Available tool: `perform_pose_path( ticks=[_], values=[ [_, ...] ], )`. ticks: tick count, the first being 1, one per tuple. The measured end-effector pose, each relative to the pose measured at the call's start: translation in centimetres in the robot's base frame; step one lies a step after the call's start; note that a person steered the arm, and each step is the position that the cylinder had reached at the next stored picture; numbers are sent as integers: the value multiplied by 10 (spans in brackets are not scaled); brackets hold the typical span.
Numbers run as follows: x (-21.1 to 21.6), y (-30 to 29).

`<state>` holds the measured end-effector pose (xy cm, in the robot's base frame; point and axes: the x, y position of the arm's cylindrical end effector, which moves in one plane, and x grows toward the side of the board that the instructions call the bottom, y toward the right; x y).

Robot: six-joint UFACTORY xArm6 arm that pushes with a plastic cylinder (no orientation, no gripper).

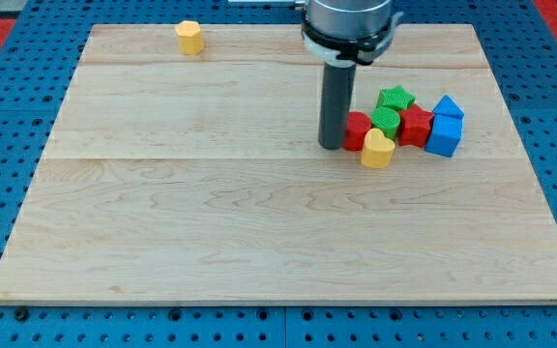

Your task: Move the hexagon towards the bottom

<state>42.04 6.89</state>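
Observation:
The yellow hexagon (190, 38) lies alone near the view's top left of the wooden board (211, 222). My tip (333, 146) is down on the board far to the right of it. It touches the left side of a red block (358, 130) at the left end of a cluster. The cluster also holds a yellow heart (378, 150), a green rounded block (386, 120), a green star (395, 98), a red star (415, 125), a blue cube (443, 136) and a second blue block (448, 107).
The arm's grey housing (348, 21) hangs over the board's top edge above the rod. A blue perforated table (8, 145) surrounds the board on all sides.

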Motion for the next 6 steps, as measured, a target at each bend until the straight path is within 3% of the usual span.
perform_pose_path(
  ticks=[1, 2, 4, 5, 6],
  values=[
    [0, -35],
    [-27, -142],
    [-196, -137],
    [-226, -146],
    [-221, -218]
  ],
)
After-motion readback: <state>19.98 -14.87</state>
